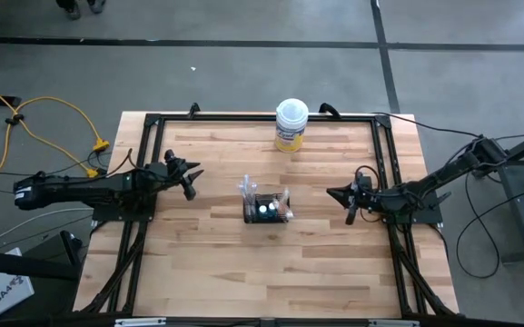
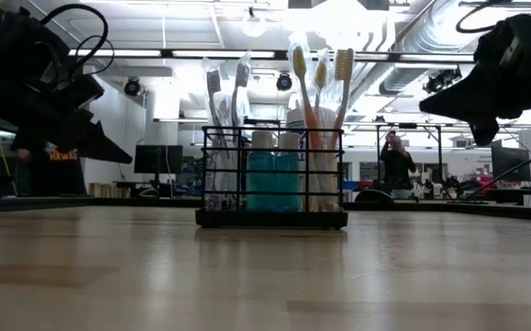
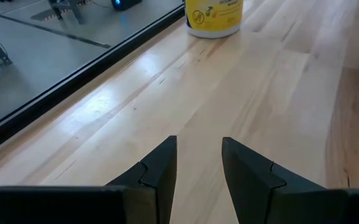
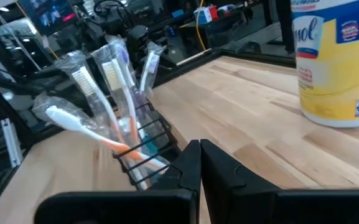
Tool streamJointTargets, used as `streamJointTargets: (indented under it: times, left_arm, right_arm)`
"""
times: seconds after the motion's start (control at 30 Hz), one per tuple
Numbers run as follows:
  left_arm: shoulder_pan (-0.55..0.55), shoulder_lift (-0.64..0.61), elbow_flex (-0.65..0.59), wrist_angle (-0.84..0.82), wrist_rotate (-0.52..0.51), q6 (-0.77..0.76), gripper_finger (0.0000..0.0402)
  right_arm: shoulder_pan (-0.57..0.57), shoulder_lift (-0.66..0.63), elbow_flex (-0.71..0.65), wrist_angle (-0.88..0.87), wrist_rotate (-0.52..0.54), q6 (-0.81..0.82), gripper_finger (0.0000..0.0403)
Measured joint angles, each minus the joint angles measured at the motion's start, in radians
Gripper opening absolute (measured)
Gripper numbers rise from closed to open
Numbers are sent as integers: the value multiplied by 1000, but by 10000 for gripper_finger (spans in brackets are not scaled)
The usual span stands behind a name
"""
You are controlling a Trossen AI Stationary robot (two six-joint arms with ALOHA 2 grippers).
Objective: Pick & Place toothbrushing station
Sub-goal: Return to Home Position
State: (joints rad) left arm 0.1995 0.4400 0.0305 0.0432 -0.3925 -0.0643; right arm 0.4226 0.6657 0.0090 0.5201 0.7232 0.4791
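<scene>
Holder [image 1: 267,207] mid-table, brushes [image 2: 343,66] upright in it. Left gripper [image 1: 194,182] off to its left, spread and empty; right gripper [image 1: 334,193] off to its right, pressed together, empty. Neither touches it, so I judge pull-back is clear.

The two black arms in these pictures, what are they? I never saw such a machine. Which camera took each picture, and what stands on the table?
They are two robot arms at a wooden table. One picture looks down from above, one looks level across the table top, and two come from cameras on the wrists. The left gripper is open, the right gripper is shut; both hold nothing. In the middle stands a black wire holder with toothbrushes and teal tubes. A yellow tub stands near one edge.
</scene>
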Motion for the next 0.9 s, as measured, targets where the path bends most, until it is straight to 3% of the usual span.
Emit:
streamJointTargets:
  times: [0.3, 0.6, 0.9]
  left_arm:
    - [4, 0, -1, -1, 1, 16, 122]
    - [4, 0, -2, -1, -3, 31, 122]
    - [4, 0, -2, -1, -3, 26, 122]
  right_arm:
    - [0, -15, 0, -7, -59, -38, 2]
    - [0, -15, -1, -166, -84, -4, 2]
    - [0, -46, -1, -337, -233, -14, 2]
